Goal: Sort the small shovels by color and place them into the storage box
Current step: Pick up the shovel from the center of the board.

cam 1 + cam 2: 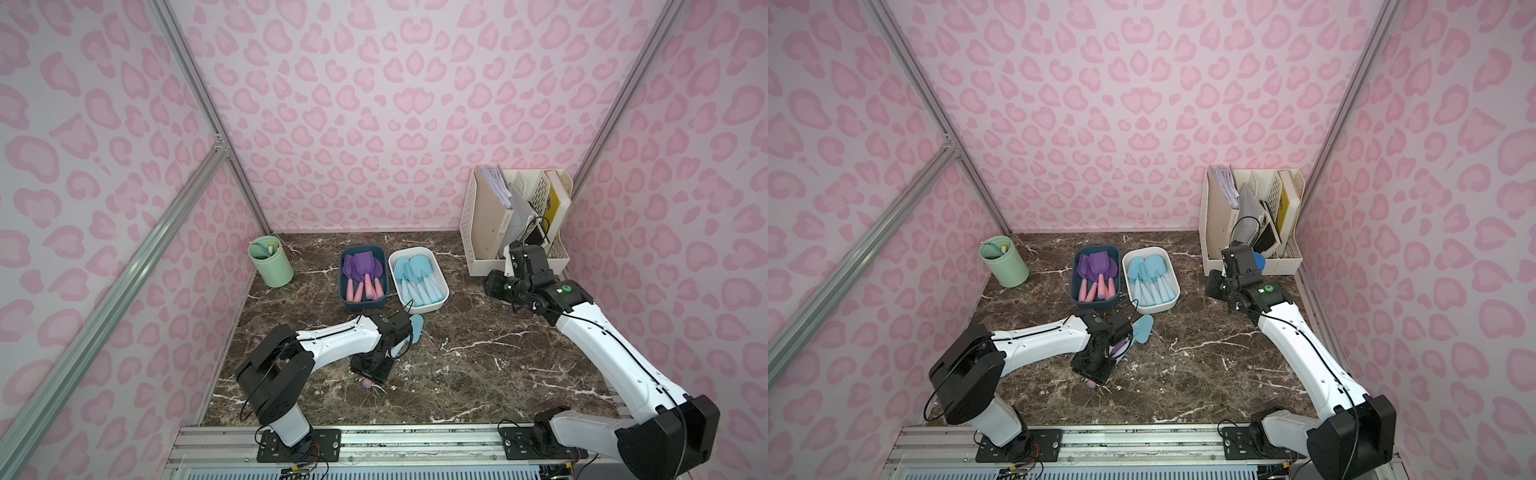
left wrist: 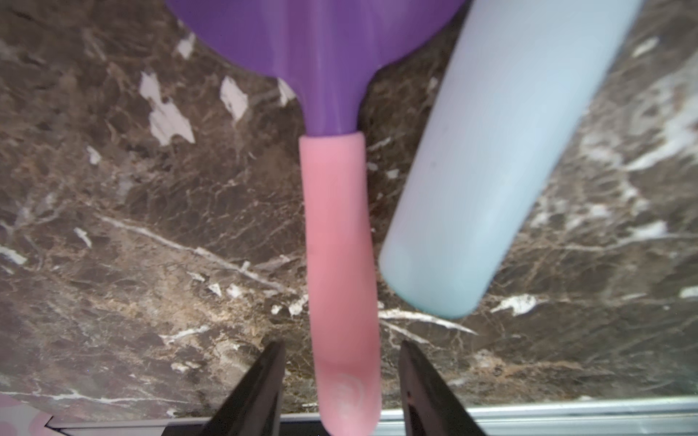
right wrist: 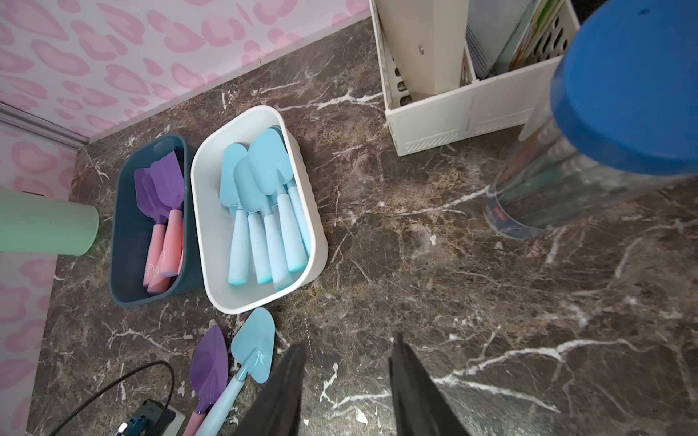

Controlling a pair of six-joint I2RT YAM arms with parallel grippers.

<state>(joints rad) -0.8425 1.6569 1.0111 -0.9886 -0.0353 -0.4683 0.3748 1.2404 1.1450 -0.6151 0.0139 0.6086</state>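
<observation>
The left jaws are spread astride the pink handle of a purple-bladed plastic shovel (image 2: 340, 264) on the dark marble worktop (image 2: 151, 226), just beside a light blue plastic shovel (image 2: 491, 170). The right jaws are spread, holding nothing. These 2 shovels lie near a white plastic box (image 3: 211, 226).
</observation>
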